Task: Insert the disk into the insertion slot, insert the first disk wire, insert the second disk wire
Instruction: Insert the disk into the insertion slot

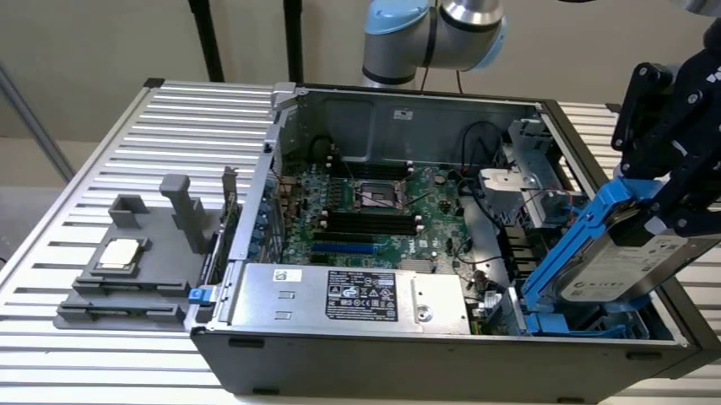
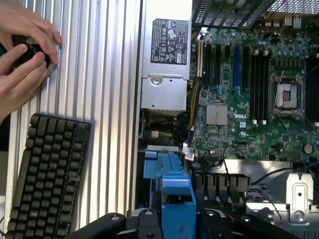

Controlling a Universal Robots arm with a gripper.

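Note:
The disk (image 1: pixel 623 268), a silver-grey drive with a white label in a bright blue frame (image 1: pixel 580 245), hangs tilted over the front corner of the dark grey computer case (image 1: pixel 451 363) on the exterior view's right. My gripper (image 1: pixel 663 215) is shut on its upper end. The disk's lower end dips toward the insertion slot (image 1: pixel 560 324), a narrow bay with blue rails; whether they touch is unclear. In the wrist view the blue frame (image 2: pixel 172 196) stands between my black fingers (image 2: pixel 144 224), above the bay.
A silver power-supply box (image 1: pixel 349 295) lies along the case's front, beside the green board (image 1: pixel 372 211) with its black socket (image 1: pixel 379 196). A grey fixture (image 1: pixel 124 270) sits on the slatted table (image 1: pixel 169 126). A person's hands (image 2: pixel 22 50) and a black keyboard (image 2: pixel 45 179) are beside the case.

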